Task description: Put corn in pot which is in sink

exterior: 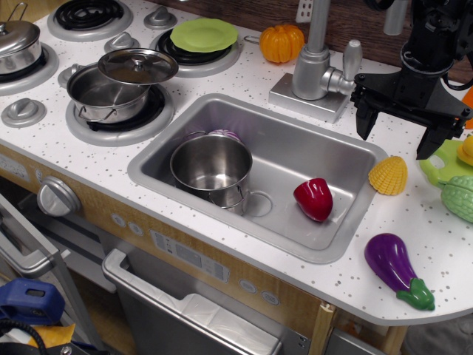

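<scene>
The yellow ridged corn [389, 175] lies on the white counter just right of the sink [295, 151]. The deep steel pot [213, 167] stands upright in the sink's left half, empty, with its wire handle toward the drain ring. My black gripper [399, 135] hangs open and empty above the counter, a little above and behind the corn, its two fingers spread wide on either side. It touches nothing.
A red pepper [314, 198] lies in the sink's right half. A purple eggplant [395, 268] lies near the counter's front edge. A pale green vegetable [460, 194] sits at the right edge. The faucet [319, 66], an orange pumpkin [281, 43] and a lidded pot [118, 87] stand behind.
</scene>
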You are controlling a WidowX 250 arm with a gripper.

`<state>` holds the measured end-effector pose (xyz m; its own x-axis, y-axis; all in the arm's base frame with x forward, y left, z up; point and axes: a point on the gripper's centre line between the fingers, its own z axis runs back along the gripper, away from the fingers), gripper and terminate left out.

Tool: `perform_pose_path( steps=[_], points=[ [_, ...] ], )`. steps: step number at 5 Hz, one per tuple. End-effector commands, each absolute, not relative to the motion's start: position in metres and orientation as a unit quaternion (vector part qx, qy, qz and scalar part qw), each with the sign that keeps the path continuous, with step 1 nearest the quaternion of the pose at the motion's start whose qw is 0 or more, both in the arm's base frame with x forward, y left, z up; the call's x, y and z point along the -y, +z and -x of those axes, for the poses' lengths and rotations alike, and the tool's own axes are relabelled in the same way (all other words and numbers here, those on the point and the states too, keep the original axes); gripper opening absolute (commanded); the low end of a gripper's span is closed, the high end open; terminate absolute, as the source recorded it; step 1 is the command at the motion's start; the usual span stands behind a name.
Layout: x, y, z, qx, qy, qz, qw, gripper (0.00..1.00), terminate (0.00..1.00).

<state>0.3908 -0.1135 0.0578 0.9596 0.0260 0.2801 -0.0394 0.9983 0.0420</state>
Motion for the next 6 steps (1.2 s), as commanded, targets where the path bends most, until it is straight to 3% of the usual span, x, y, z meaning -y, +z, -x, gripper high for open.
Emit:
perform_pose_path(
  steps=[1, 3, 6],
  points=[
    [0.114, 0.058, -0.391, 0.141, 0.017, -0.024, 0.99, 1.0, 0.0],
    [0.117, 0.06, -0.401, 0.155, 0.005, 0.0, 0.988, 1.0, 0.0],
    [0.109, 0.038, -0.407, 0.193, -0.003, 0.042, 0.98, 1.0, 0.0]
  ],
)
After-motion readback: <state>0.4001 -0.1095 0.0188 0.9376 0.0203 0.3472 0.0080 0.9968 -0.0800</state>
